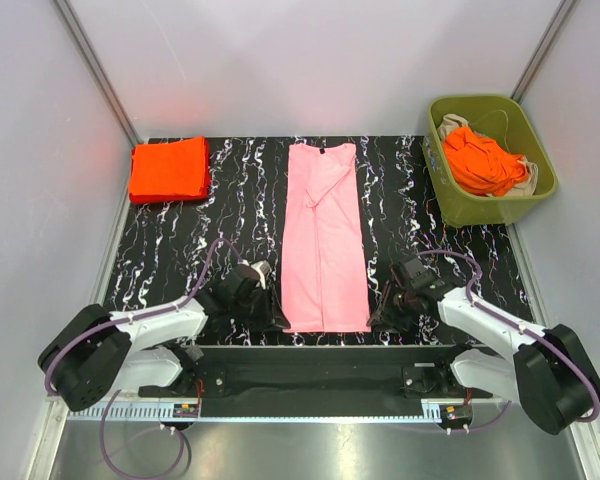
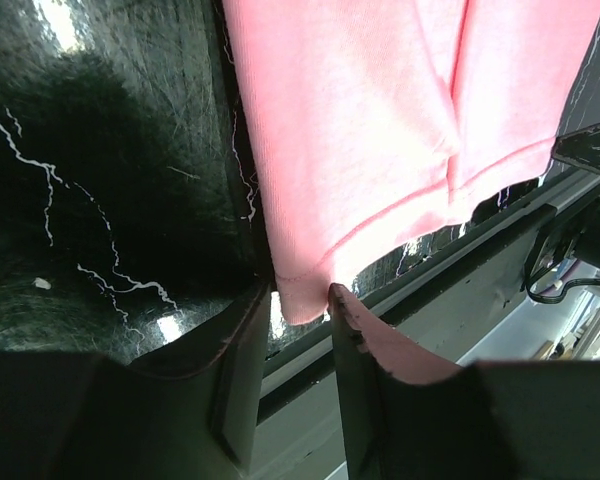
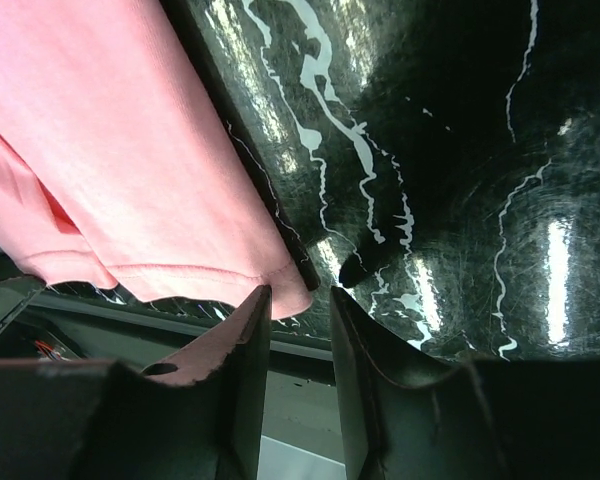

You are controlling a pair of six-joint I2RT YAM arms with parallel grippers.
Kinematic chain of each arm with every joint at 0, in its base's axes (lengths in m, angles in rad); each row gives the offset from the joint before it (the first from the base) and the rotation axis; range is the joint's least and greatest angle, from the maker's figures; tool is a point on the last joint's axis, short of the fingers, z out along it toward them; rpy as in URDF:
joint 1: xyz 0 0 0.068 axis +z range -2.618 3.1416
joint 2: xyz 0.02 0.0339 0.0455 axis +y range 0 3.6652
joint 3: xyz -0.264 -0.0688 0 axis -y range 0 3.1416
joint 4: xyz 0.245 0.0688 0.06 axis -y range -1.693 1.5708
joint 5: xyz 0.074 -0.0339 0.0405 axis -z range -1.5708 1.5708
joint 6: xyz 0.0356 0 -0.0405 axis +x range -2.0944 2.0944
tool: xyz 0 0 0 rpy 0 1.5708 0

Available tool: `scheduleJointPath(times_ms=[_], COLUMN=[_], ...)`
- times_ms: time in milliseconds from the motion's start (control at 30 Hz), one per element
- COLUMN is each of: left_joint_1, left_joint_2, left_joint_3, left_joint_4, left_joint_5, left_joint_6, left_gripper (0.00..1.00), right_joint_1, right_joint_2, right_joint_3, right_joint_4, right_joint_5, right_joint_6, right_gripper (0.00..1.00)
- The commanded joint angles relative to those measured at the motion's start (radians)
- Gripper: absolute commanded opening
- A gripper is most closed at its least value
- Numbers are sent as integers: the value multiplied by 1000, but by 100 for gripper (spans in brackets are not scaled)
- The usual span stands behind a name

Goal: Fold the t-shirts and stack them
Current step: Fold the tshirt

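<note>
We're looking at a robot test cell in a lab, not anybody's home or shop. Plain pale panel walls on slim metal struts box in a black marble-pattern tabletop on three sides. Along its near edge we've got the left arm and the right arm, both trailing cables, bolted to a black mounting rail.

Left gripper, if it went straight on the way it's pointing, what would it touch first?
The pink shirt: its near hem corner lies right at the gap between the open jaws of the left gripper, on the black table. Whether the tips already touch the cloth is hard to tell.
</note>
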Motion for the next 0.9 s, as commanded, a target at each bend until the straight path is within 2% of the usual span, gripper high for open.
scheduleJointPath(times_ms=[0, 133, 200, 267, 300, 567, 867], left_joint_1=[-11, -15, -15, -17, -15, -15, -17], left_joint_2=[27, 58, 59, 44, 33, -71, -76], left_joint_3=[-16, -10, -10, -16, -15, -9, -6], left_joint_4=[3, 6, 5, 0, -9, -119, -133], left_joint_5=[-25, -27, -30, -27, -30, -54, -59], left_joint_6=[4, 7, 5, 5, 4, 18, 25], left_gripper=[36, 27, 20, 11, 0, 0, 0], right_joint_1=[22, 48, 60, 74, 78, 137, 175], right_joint_2=[0, 24, 30, 30, 30, 32, 33], right_joint_3=[3, 16, 18, 12, 12, 10, 6], right_joint_4=[19, 19, 20, 20, 20, 24, 31], right_joint_5=[16, 28, 37, 43, 50, 82, 122], right_joint_6=[13, 18, 23, 30, 35, 76, 98], right_gripper=[37, 37, 37, 37, 37, 37, 34])
